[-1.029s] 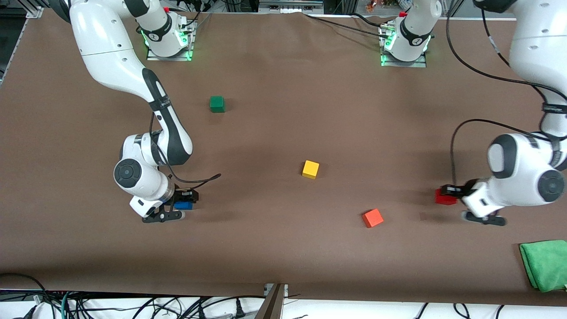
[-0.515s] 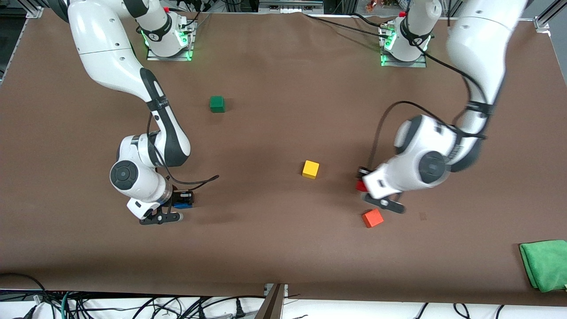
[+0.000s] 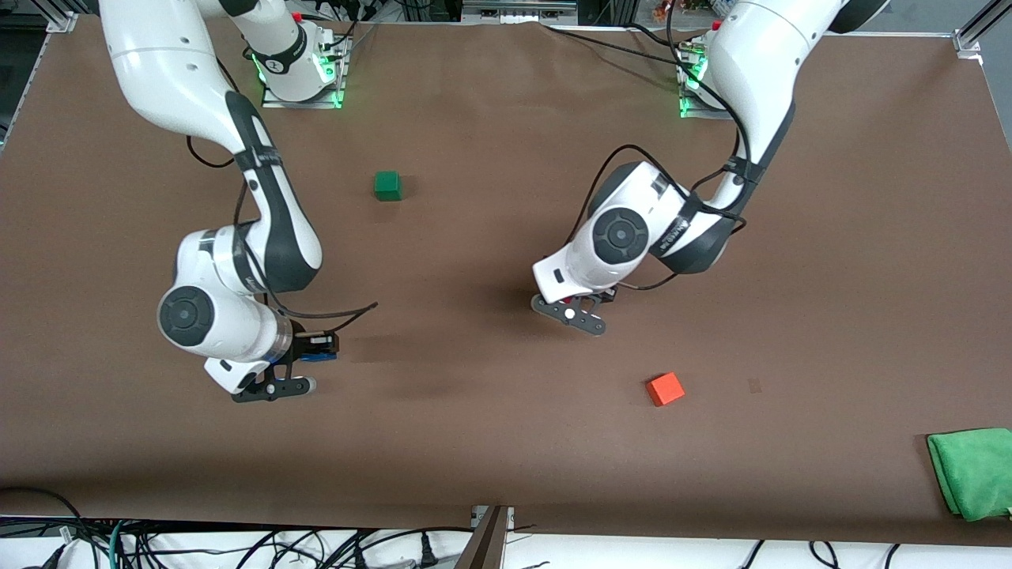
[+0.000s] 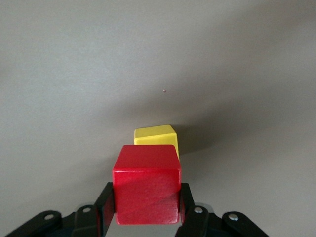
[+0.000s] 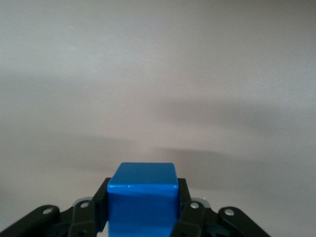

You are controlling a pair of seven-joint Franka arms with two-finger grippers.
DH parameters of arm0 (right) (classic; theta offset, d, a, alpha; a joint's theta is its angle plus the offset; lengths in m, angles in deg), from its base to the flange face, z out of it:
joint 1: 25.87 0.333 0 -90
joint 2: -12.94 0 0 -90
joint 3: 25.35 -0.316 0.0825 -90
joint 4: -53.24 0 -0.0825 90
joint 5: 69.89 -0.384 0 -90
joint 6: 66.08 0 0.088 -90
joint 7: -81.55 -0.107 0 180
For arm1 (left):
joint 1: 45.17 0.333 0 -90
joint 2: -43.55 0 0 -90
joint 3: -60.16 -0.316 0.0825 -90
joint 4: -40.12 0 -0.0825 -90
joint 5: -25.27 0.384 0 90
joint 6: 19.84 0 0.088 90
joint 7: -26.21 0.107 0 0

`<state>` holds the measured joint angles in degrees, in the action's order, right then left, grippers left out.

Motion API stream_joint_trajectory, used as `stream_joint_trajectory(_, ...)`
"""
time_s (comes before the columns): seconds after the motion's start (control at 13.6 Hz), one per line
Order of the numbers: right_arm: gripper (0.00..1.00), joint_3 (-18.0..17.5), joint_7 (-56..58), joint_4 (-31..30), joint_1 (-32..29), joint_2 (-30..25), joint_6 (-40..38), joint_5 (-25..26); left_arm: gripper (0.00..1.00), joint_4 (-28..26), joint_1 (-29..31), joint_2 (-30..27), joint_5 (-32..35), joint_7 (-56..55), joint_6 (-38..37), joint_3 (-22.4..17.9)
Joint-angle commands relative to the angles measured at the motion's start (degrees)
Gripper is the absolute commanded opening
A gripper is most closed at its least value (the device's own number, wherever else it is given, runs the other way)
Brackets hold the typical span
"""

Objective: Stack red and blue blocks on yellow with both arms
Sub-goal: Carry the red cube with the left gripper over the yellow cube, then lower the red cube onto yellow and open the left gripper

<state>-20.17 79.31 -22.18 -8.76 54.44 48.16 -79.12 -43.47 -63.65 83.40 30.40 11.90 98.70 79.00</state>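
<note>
My left gripper [image 4: 146,206] is shut on the deep red block [image 4: 146,183] and holds it in the air. In the left wrist view the yellow cube [image 4: 156,139] sits on the table right beside and below the red block. In the front view the left gripper [image 3: 599,299] hangs over the middle of the table, and its hand hides both the yellow cube and the red block. My right gripper [image 3: 315,352] is shut on the blue block [image 3: 307,357] and holds it above the table toward the right arm's end. The blue block fills the jaws in the right wrist view [image 5: 143,201].
A dark green cube [image 3: 387,185] sits nearer the robots' bases. An orange-red cube [image 3: 665,388] lies nearer the front camera than the left gripper. A green cloth [image 3: 972,472] lies at the left arm's end, by the table's front edge.
My left arm has swept the red block from the left arm's end to the middle, over the yellow cube. My right arm has shifted slightly toward its end with the blue block.
</note>
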Motion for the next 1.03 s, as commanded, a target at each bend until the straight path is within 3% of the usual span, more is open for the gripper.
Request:
stream_joint_trajectory(0.0,0.19,-0.43,-5.64,4.04,2.04,-0.55,-3.84,-1.23,0.13,2.2,-1.9,1.63,3.56,-1.95,0.11,-0.74)
stream_joint_trajectory(0.29,0.2,-1.83,-11.54,8.97,3.28,1.3,-2.35,-1.67,0.13,2.12,-3.13,2.42,6.39,-2.91,0.11,-0.74)
stream_joint_trajectory(0.74,0.2,-4.12,-17.34,9.24,3.37,1.65,-0.51,-1.67,0.15,1.94,-3.49,3.65,6.39,-4.58,0.11,-0.74)
stream_joint_trajectory(0.81,0.2,-4.21,-17.79,9.24,3.63,1.65,-0.51,-1.67,0.45,2.11,-3.49,3.65,6.3,-5.37,0.11,-0.74)
stream_joint_trajectory(0.88,0.2,-4.13,-17.89,9.24,3.98,1.65,-0.51,-1.67,0.99,2.29,-3.4,3.56,6.04,-5.73,0.02,-0.74)
stream_joint_trajectory(0.96,0.2,-4.13,-19.1,9.24,4.25,1.65,-0.51,-1.67,1.0,3.42,-3.31,3.48,5.86,-6.34,-0.07,-0.74)
